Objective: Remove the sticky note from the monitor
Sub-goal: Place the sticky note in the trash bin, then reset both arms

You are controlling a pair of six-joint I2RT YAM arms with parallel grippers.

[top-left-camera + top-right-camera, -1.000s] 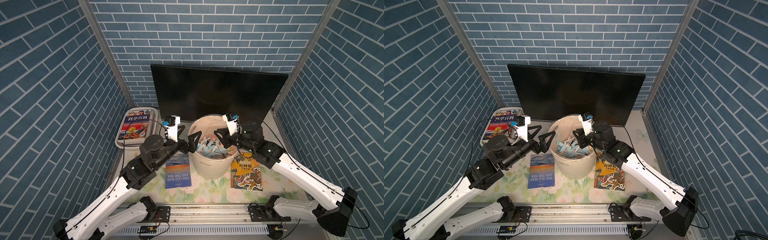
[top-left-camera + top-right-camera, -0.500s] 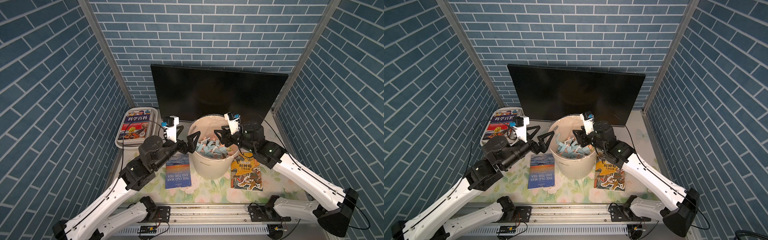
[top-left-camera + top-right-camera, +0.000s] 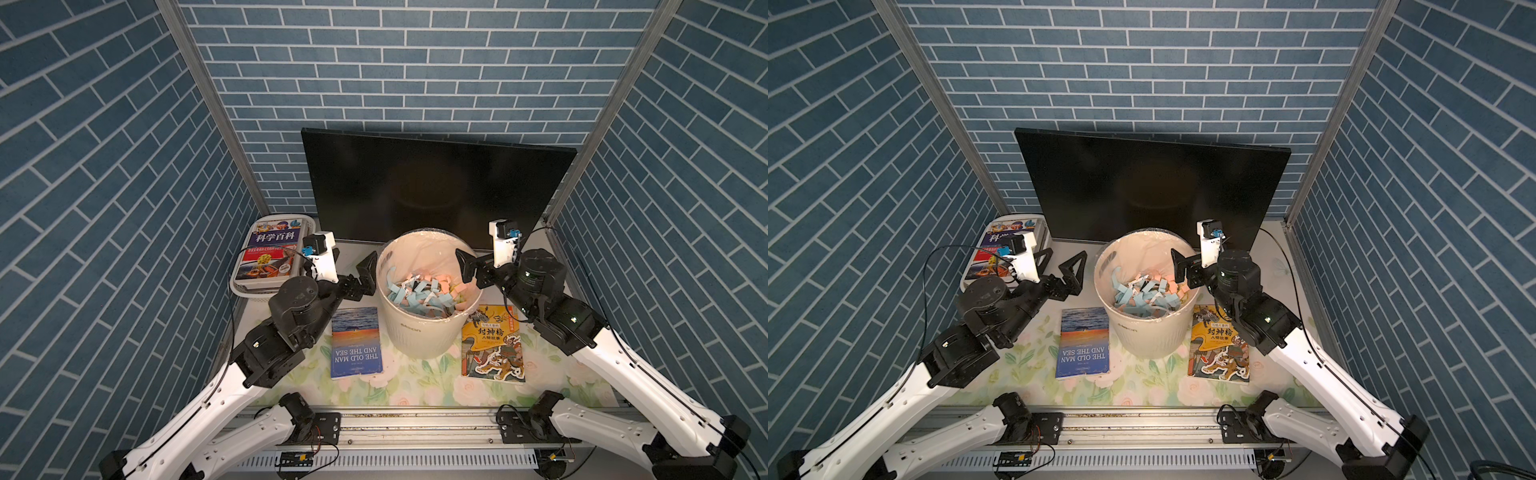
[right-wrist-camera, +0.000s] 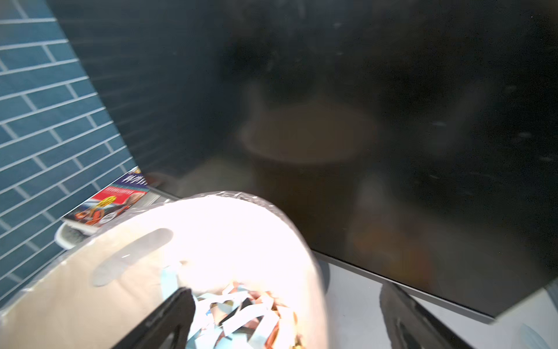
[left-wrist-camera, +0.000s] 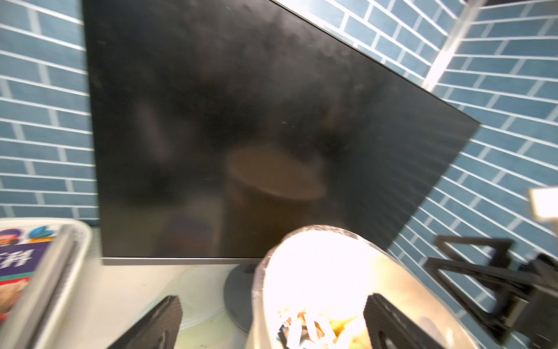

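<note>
Since no sticky note shows on the monitor [image 3: 436,183], you may judge it dropped among the paper strips [image 3: 419,291] in the bin [image 3: 415,332]; which strip, you cannot tell. Right fingers [image 4: 169,320] straddle its rim, wide and empty, placed for release. Left fingers [image 3: 1074,270] stand wide beside it.

Both top views are sharp and evenly lit. Wrist views blur: the round white plastic bin [image 5: 302,272] glares overexposed, dimly mirrored in the glossy black flat monitor [image 5: 241,105].
</note>
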